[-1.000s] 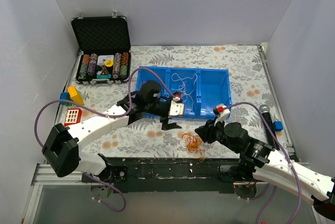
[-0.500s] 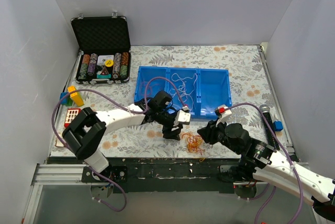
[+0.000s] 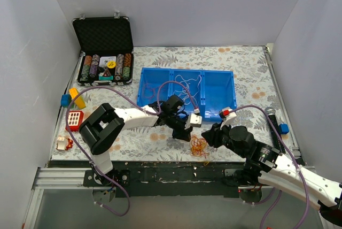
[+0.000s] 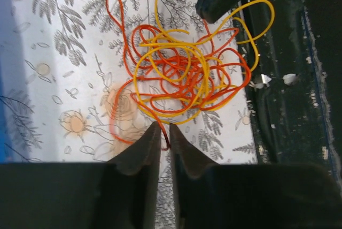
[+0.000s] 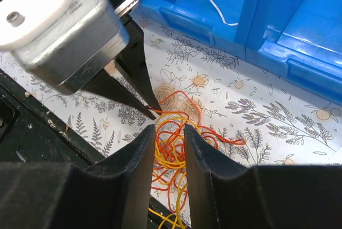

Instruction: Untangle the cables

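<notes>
Lying in a loose knot just inside the near edge of the bench (image 3: 240, 63), about midway along it, the cables (image 3: 199, 145) are thin orange, red and yellow strands looped through one another. A few white cables (image 3: 187, 85) rest apart in the middle compartment of the blue tray (image 3: 219, 92).

The knot (image 4: 187, 74) looks very light and springy. A tug on one strand will likely drag the whole bundle rather than free it, so it needs a second hold. The strands are also fine and smooth enough to slip from a loose pinch.

The best places to hold look like the outlying loops, not the dense centre.

The left gripper (image 4: 164, 132) is pinched almost closed on a red loop at the edge of the knot. The right gripper (image 5: 169, 132) hovers above the opposite side, its fingers set narrow. Strands (image 5: 171, 149) lie below them, and none is evidently clamped.

Pulling gently apart along the bench seems safer than lifting.
</notes>
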`<state>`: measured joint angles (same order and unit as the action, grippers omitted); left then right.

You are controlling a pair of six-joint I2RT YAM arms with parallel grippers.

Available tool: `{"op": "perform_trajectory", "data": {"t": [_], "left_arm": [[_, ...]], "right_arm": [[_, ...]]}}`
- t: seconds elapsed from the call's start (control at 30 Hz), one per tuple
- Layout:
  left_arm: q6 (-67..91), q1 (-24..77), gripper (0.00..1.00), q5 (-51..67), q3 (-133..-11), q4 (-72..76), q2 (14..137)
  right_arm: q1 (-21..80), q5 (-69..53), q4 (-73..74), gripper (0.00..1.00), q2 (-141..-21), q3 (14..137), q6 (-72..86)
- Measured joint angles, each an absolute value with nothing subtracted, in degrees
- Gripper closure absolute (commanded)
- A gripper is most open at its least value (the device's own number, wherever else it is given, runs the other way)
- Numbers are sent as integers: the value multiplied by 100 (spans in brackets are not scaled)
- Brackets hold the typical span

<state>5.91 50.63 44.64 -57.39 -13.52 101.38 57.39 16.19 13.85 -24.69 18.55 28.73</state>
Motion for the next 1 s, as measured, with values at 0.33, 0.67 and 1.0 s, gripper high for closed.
{"op": "perform_trajectory", "data": {"t": [0.33,0.67,1.0], "left_arm": [[921,5013,100,3785,-5706,-1031,9312],[753,4930,100,3551,-5865,-1066,6875],[574,4930,100,3422,-6031,-1444,6650]], "right_arm": [[5739,1632,1406,55,-2493,1865,2864],[5739,1614,1367,32,-2834,1920,2768],[5741,1573,1251,25,-3205,3352,2084]]}}
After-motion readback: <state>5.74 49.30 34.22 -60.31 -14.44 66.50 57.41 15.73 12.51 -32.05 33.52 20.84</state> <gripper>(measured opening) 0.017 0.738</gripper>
